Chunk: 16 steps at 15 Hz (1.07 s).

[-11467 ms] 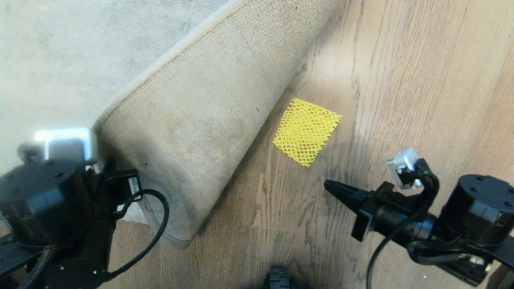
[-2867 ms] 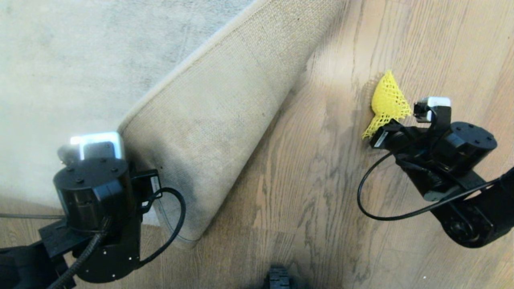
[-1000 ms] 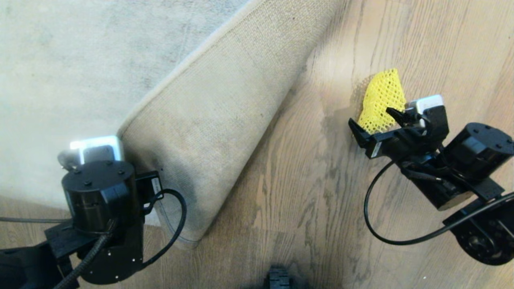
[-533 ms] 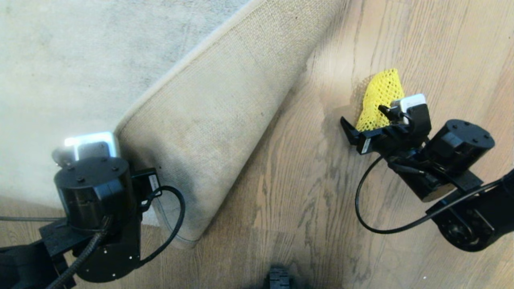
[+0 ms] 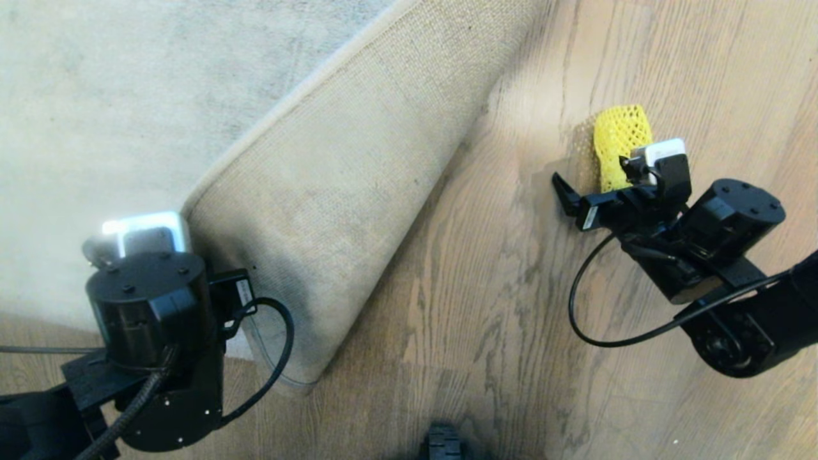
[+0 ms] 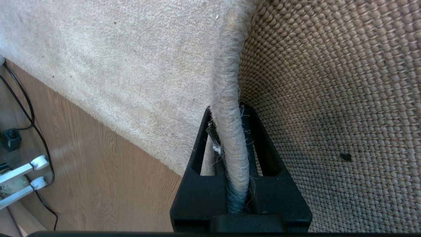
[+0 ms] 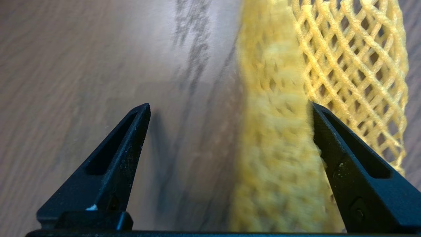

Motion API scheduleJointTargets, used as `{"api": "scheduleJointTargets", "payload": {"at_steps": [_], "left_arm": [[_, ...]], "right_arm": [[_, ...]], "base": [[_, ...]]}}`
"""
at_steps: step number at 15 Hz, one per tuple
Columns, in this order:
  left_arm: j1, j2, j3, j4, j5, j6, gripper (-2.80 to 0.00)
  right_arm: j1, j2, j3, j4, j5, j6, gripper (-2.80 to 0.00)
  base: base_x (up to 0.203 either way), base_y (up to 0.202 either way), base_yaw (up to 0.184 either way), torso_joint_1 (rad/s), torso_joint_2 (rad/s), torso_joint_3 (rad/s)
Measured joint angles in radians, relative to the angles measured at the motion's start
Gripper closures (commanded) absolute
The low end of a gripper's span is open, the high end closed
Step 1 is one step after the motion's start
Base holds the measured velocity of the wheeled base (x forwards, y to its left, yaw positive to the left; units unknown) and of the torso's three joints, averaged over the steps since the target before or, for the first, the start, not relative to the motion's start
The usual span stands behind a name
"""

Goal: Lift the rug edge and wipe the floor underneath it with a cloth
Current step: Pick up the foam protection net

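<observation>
The pale grey rug (image 5: 128,96) is folded back, with its beige woven backing (image 5: 339,179) facing up. My left gripper (image 6: 227,110) is shut on the rug edge (image 6: 227,75) and holds it off the brown wood floor (image 5: 479,287). In the head view the left wrist (image 5: 150,306) hides those fingers. To the right, my right gripper (image 5: 594,179) stands open close over the floor. The yellow mesh cloth (image 5: 620,131) lies bunched there. In the right wrist view the cloth (image 7: 345,59) rests against one finger (image 7: 345,171), inside the wide jaws of my right gripper (image 7: 229,105).
A black part of the robot's base (image 5: 444,444) shows at the near edge. The right arm's cable (image 5: 588,319) loops above the floor. In the left wrist view, black cables and white fittings (image 6: 19,171) lie on the floor beside the rug.
The right gripper, shut on the cloth about three seconds ago, has opened. In the last second it shifted slightly farther away, and the cloth bunched up more. The left arm still holds the rug edge.
</observation>
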Motion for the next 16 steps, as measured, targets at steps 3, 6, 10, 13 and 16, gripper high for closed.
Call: {"api": "scheduleJointTargets", "payload": {"at_steps": [3, 6, 10, 13, 16], "left_arm": [[-0.001, 0.000, -0.001, 0.000, 0.000, 0.000, 0.00], [0.000, 0.000, 0.003, -0.001, 0.000, 0.000, 0.00], [0.000, 0.001, 0.004, 0.000, 0.000, 0.000, 0.00], [0.000, 0.003, 0.004, 0.000, -0.001, 0.000, 0.00], [0.000, 0.003, 0.004, 0.000, 0.000, 0.001, 0.00]], "right_arm": [[-0.011, 0.000, -0.006, -0.002, 0.002, 0.000, -2.80], [-0.012, 0.003, -0.007, -0.004, 0.003, 0.001, 0.00], [-0.013, 0.007, -0.011, -0.002, 0.002, 0.002, 0.00], [-0.012, 0.012, -0.023, -0.002, 0.003, 0.002, 0.00], [-0.011, 0.016, -0.038, 0.000, 0.007, 0.002, 0.00]], "base": [[0.000, 0.000, 0.000, 0.000, 0.00, 0.000], [0.000, 0.000, 0.000, 0.000, 0.00, 0.000], [0.000, 0.000, 0.000, 0.000, 0.00, 0.000], [0.000, 0.000, 0.000, 0.000, 0.00, 0.000], [0.000, 0.000, 0.000, 0.000, 0.00, 0.000]]}}
